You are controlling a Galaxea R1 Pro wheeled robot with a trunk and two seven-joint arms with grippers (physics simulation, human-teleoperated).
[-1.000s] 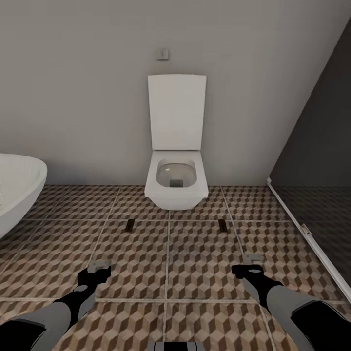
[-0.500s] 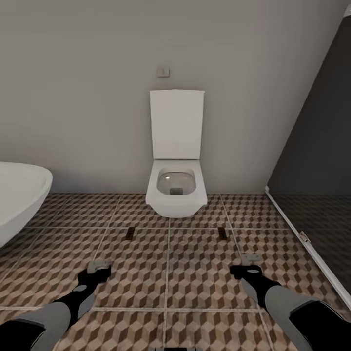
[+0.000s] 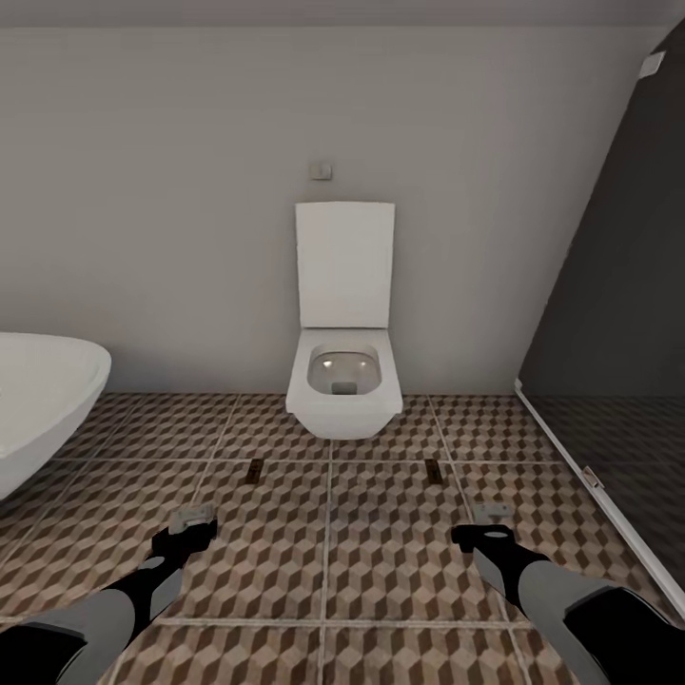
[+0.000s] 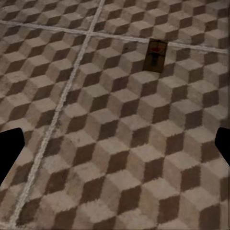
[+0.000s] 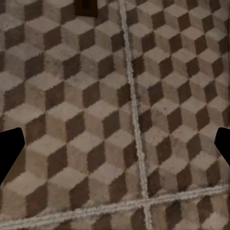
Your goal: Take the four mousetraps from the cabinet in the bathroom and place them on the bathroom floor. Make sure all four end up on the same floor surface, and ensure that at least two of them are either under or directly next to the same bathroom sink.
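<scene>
Two mousetraps lie flat on the floor (image 3: 285, 561) in front of the toilet (image 3: 342, 381): the left trap (image 3: 255, 470) at about 11 o'clock from the robot and the right trap (image 3: 433, 469) at about 1 o'clock, well apart from each other. In the left wrist view the left trap (image 4: 156, 54) lies just beside a grout line. In the right wrist view a dark shape at the frame edge is probably the right trap (image 5: 86, 6).

**Gripper state.** The left gripper (image 3: 193, 519) and the right gripper (image 3: 492, 514) hang low over the tiles. Each wrist view shows the two fingers spread wide to the frame sides with bare floor between them. Both are released and carry nothing.

**Risks.**
- Neither sink nor cabinet is in view. Both traps lie by the toilet, so the sink condition is probably not met.
- The tub (image 3: 38, 400) at 9 o'clock is rounded and white and could be mistaken for the sink.
- Driving forward could run the base over the traps or push them.
- The dark glass panel (image 3: 618, 314) at 3 o'clock limits a right turn.

**Materials and shapes.**
- Traps: thin brown wooden rectangles with dark metal parts; the low profile leaves little edge to pinch.
- Floor: square tiles with a brown, beige and white cube print and pale grout.
- Toilet: glossy white, boxy, lid raised.
</scene>
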